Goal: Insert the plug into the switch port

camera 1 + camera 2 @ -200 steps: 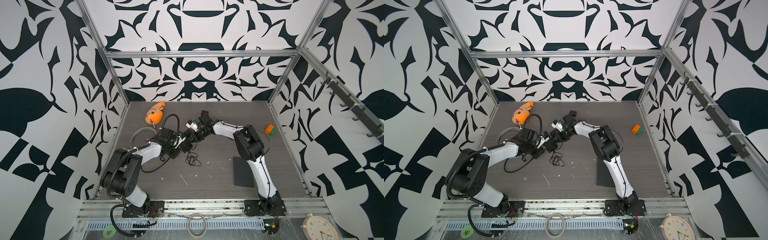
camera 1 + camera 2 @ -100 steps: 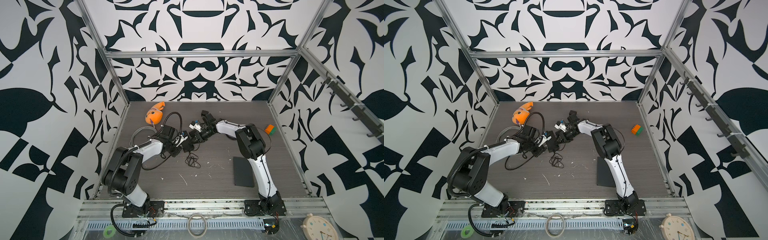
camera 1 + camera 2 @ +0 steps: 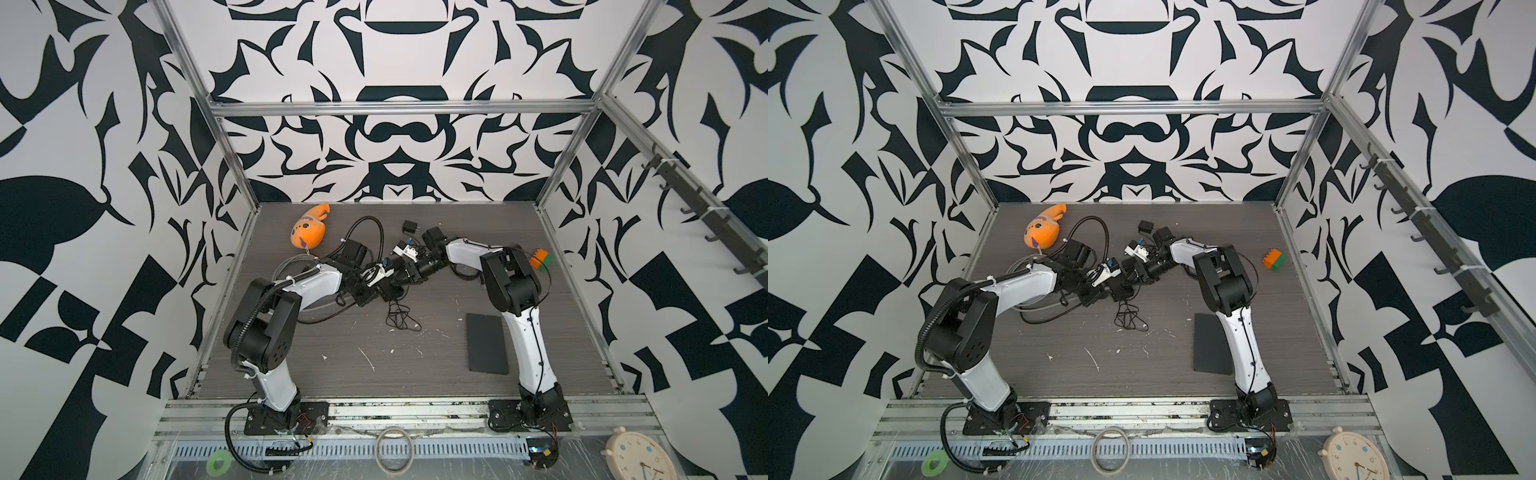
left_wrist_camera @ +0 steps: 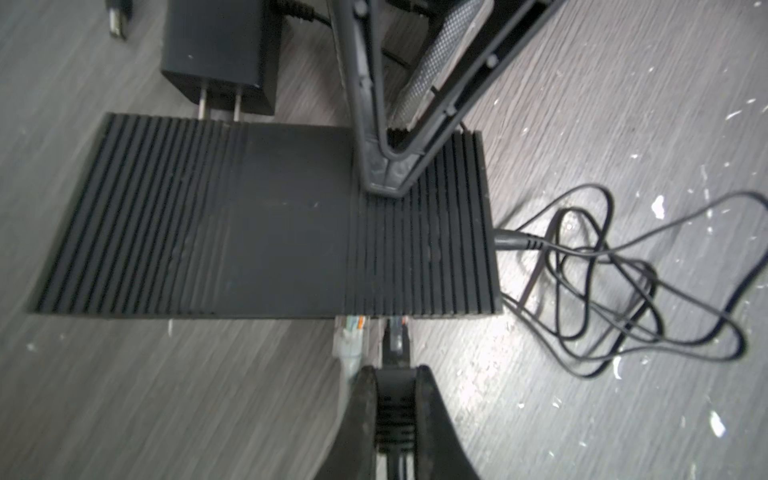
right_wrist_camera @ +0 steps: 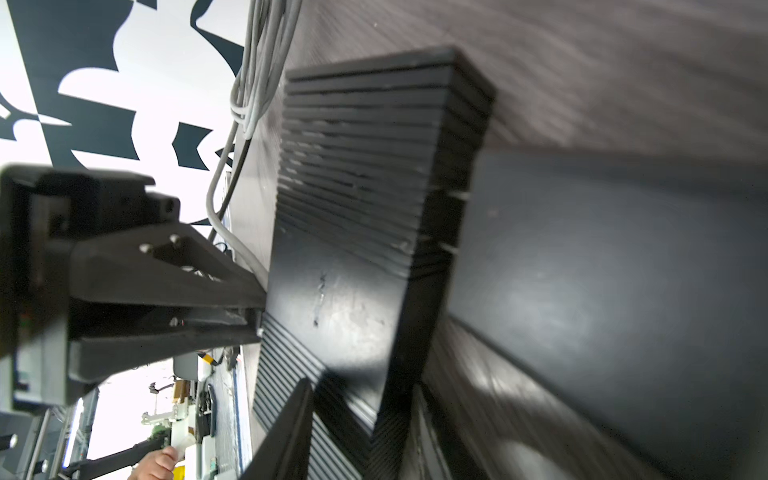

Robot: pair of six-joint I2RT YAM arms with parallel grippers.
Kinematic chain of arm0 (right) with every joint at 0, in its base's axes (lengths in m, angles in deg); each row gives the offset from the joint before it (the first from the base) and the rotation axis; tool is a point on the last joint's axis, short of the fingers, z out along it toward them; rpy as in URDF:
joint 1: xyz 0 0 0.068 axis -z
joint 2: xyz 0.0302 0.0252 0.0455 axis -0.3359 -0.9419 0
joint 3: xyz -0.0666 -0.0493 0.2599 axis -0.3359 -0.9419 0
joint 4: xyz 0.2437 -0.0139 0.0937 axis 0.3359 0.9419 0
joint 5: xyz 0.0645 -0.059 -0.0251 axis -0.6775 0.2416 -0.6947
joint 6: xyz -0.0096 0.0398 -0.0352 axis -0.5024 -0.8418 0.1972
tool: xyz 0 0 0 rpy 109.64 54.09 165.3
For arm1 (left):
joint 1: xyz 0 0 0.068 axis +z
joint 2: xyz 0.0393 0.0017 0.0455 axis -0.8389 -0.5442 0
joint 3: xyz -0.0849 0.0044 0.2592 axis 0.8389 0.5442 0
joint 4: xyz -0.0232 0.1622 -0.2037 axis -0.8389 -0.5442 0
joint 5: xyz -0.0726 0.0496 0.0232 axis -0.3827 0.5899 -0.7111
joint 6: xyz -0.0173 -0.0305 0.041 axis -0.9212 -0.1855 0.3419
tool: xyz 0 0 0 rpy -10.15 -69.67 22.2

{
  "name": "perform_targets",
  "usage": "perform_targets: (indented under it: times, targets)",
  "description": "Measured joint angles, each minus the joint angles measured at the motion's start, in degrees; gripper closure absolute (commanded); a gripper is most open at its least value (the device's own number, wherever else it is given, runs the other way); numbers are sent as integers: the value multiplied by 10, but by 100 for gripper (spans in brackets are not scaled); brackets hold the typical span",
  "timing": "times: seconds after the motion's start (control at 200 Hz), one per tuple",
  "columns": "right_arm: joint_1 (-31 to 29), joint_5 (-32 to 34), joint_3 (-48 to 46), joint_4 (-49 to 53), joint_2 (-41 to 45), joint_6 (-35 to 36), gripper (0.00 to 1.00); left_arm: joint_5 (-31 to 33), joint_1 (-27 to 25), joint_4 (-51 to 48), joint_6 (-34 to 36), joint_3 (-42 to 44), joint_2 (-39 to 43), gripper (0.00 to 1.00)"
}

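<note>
Left wrist: left pincer holds plug at switch.

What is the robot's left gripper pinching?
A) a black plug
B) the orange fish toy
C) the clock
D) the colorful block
A: in the left wrist view the left gripper is shut on a black plug, right at the edge of the switch.

A robotics lab test cell: an aluminium extrusion frame carries black-and-white patterned wall panels, and two robot arms are bolted to a slotted rail fronting a grey wood-grain counter.
</note>
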State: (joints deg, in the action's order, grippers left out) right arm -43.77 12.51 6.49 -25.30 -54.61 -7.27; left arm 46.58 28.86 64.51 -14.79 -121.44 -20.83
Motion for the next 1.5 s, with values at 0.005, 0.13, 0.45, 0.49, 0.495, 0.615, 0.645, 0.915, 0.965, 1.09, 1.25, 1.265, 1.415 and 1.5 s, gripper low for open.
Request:
perform_targets:
  times: [0.005, 0.13, 0.45, 0.49, 0.495, 0.615, 0.645, 0.915, 0.965, 1.09, 1.25, 1.265, 1.415, 1.5]
  targets:
    - [0, 0, 0, 2, 0, 2, 62, 0, 0, 0, 0, 0, 0, 100]
    - [3, -4, 0, 29, 0, 39, 62, 3, -5, -2, 3, -2, -3, 100]
    - [12, 7, 20, 135, 0, 147, 61, 10, -36, -49, 19, -39, -37, 100]
    - [12, 14, 25, 148, 0, 159, 61, 13, -40, -57, 22, -48, -43, 100]
    - [12, 14, 25, 149, 0, 160, 61, 13, -40, -58, 22, -49, -44, 100]
    - [12, 27, 40, 185, 0, 193, 61, 18, -43, -62, 27, -54, -52, 100]
    - [12, 27, 43, 192, 0, 200, 61, 19, -43, -61, 28, -54, -54, 100]
    - [5, 24, 53, 229, -1, 232, 61, 36, -44, -44, 17, -43, -57, 100]
    - [4, 26, 57, 234, -2, 234, 61, 38, -44, -44, 16, -43, -57, 100]
    - [3, 27, 60, 237, -3, 236, 61, 39, -44, -36, 14, -34, -56, 100]
    - [0, 28, 60, 232, -3, 214, 58, 41, -43, -15, 13, -14, -46, 99]
    - [0, 28, 60, 231, -3, 208, 57, 41, -42, -15, 14, -14, -45, 100]
    - [-1, 27, 28, 165, 14, 136, 52, 37, -23, -3, 16, -6, -39, 100]
    - [-3, 22, -2, 115, 31, 87, 48, 33, 3, 16, 16, 3, -30, 100]
